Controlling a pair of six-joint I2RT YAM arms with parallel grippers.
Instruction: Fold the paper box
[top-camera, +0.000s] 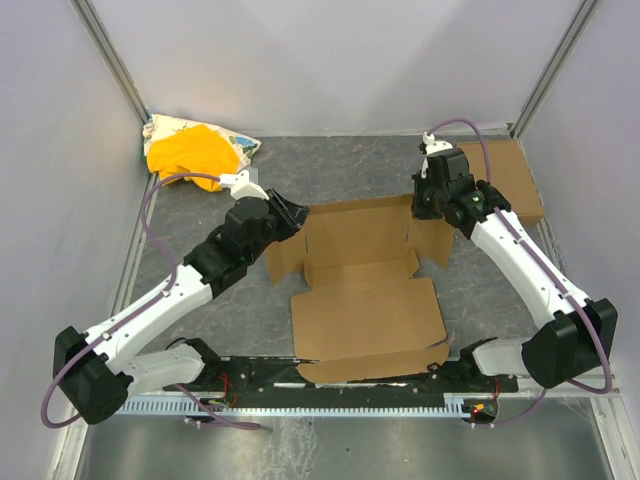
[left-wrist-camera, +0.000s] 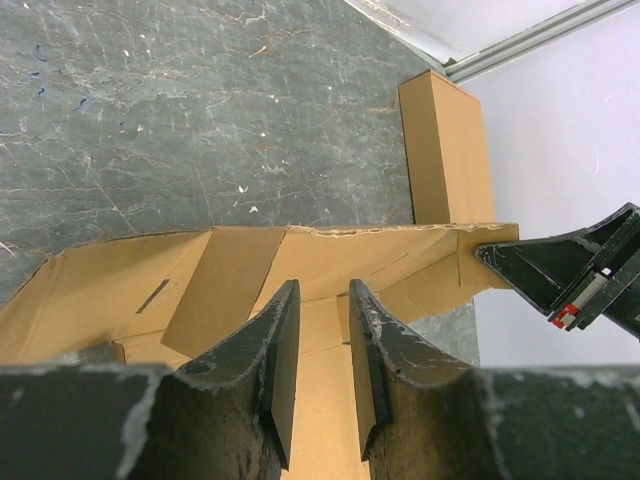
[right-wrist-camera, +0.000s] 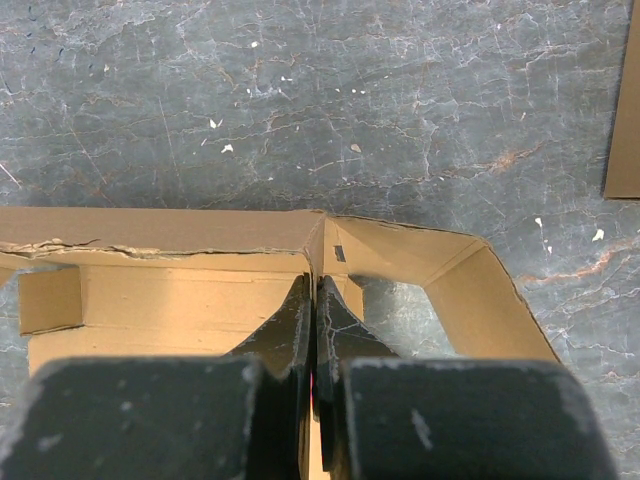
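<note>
Left gripper (left-wrist-camera: 323, 288) sat low in the middle of its wrist view, at the left end of the paper box (top-camera: 365, 300). Its jaws were parted with a clear gap, and bare cardboard showed through it (no pad visibly pressed on any flap). The right gripper (right-wrist-camera: 315, 282) was at the opposite end, fingers pressed tight together on the thin cardboard. Its tips were right up against the standing far wall, at the corner where an angled side flap met it.

In the overhead view the paper box lay centre frame between the two arms, on the grey marbled table (top-camera: 350, 170). Its far strip was raised into a wall. The wider near panels lay flat, reaching down toward the arm bases at the bottom edge.

In the upper right of the frame, just behind the right gripper, was the smaller cardboard box (top-camera: 510, 180), lying flat on the table. In the upper left corner, well apart from everything, a yellow cloth (top-camera: 190, 155) was heaped on a printed white bag (top-camera: 165, 128).
</note>
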